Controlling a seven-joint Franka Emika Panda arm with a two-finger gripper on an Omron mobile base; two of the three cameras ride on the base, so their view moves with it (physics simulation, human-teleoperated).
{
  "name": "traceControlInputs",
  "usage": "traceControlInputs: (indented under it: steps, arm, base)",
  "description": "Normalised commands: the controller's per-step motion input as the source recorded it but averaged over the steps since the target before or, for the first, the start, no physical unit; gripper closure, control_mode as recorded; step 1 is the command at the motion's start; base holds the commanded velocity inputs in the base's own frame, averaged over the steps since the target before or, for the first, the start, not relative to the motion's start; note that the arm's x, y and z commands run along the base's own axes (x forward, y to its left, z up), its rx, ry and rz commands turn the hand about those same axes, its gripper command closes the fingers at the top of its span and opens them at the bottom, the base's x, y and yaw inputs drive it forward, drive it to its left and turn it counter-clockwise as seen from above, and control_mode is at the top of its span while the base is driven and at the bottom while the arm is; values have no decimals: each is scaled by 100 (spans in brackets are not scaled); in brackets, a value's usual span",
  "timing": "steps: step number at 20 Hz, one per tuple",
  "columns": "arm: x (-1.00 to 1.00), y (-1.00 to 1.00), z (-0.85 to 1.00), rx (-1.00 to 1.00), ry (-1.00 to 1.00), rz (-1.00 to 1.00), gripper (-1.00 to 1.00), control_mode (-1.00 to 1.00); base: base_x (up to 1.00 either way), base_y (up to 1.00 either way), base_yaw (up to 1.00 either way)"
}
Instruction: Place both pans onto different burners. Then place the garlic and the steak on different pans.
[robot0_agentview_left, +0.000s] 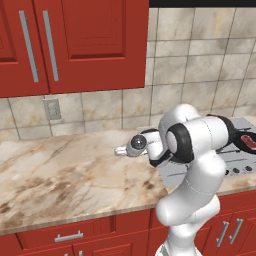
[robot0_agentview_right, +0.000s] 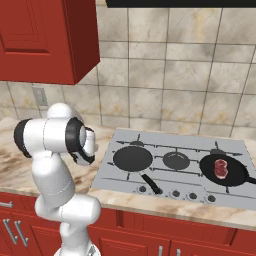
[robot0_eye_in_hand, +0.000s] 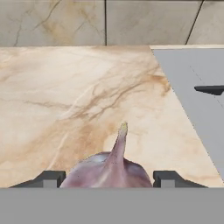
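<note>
**Garlic between the claw's tips, empty pan waiting**

Left base view: the arm filled the lower right; the steak showed at the right edge, its pan largely cut off. The claw itself was hard to make out behind the arm's joints.

Right base view: on the cooktop, the steak sat in the right pan at centre right; the left pan lay empty on its burner.

Hand view: the garlic sat at bottom centre between the fingertips, above the marble bench. The claw seemed to grip the garlic, though contact was cut off. Judged: carry it over the empty pan, then release.
</note>
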Motion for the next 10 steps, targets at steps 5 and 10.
traceControlInputs:
  steps: [5,10]
  arm:
    - [0,-38,30,0,4,-8,100,-100]
    - [0,-29,37,0,5,-7,100,-100]
  base:
    - [0,0,0]
    - [0,0,0]
